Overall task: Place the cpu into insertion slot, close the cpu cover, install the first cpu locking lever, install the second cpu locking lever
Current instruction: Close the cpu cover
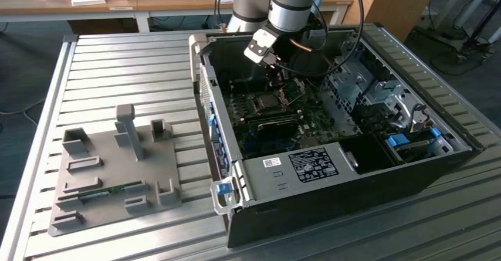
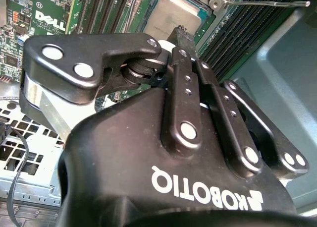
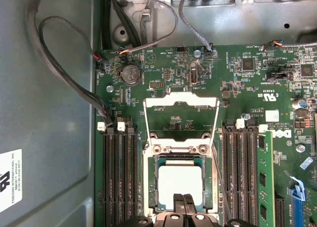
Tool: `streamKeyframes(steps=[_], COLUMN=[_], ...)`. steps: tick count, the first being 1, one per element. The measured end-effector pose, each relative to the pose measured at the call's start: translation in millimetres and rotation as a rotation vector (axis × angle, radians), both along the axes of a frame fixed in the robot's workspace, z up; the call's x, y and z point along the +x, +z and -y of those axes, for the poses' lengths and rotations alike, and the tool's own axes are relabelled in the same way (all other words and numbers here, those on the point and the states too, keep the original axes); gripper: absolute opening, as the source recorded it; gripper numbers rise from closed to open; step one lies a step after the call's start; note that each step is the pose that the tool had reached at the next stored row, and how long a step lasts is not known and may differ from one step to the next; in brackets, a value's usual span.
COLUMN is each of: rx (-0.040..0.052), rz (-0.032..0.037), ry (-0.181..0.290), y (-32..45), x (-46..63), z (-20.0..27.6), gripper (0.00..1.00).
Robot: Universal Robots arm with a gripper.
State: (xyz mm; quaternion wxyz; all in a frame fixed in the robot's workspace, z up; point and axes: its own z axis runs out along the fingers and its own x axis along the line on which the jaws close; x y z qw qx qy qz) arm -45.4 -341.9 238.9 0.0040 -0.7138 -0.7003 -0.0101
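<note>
Arm (image 1: 291,3) angled down from above, wrist (image 1: 262,44) tilted, and the pincer (image 3: 185,202) points downward, both fingers (image 3: 179,205) pressed tight together.

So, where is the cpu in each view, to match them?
First wrist view: the cpu lies in the socket, between the gripper and the raised cpu cover.
Second wrist view: pale square just beyond the gripper.
Exterior view: in the socket under the gripper, too small to discern.
Shared landmark: the black memory slots flanking the socket.
</note>
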Motion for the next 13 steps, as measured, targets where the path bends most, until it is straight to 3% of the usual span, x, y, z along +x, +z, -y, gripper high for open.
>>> streamKeyframes(steps=[13], rx=[-0.0001], rz=[0.0], ry=[0.0], y=[1.9], x=[0.8], z=[0.0], gripper=[0.11])
